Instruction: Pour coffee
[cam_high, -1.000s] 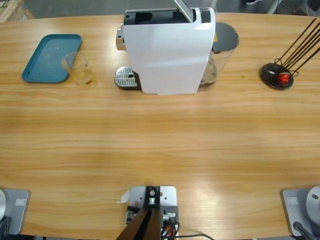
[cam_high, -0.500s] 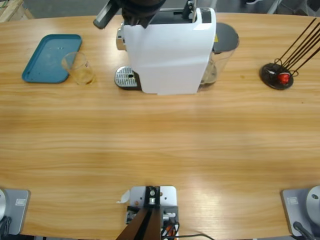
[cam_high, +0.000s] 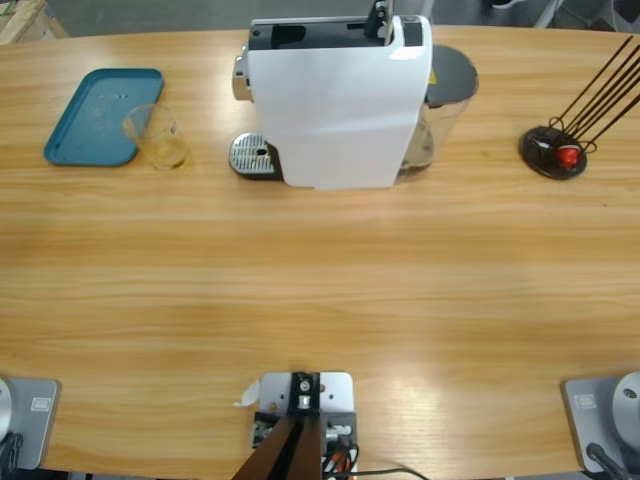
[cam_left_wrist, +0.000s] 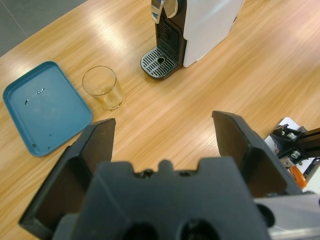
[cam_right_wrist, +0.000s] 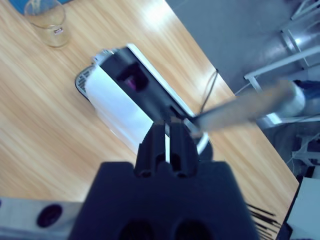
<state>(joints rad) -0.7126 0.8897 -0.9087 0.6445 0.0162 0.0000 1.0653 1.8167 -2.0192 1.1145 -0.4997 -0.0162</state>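
Coffee is not seen anywhere yet: the clear tumbler (cam_high: 157, 136) is empty near the table's far left corner, just beside the blue tray (cam_high: 100, 115), not under the coffee machine (cam_high: 335, 100). Nearly everything is left. The left gripper (cam_left_wrist: 162, 132) is wide apart, empty; the right gripper (cam_right_wrist: 170, 134) is closed on nothing.

My view down: white coffee machine (cam_high: 335, 105) at twelve o'clock; clear tumbler (cam_high: 157, 136) beside teal tray (cam_high: 95, 115), ten o'clock.
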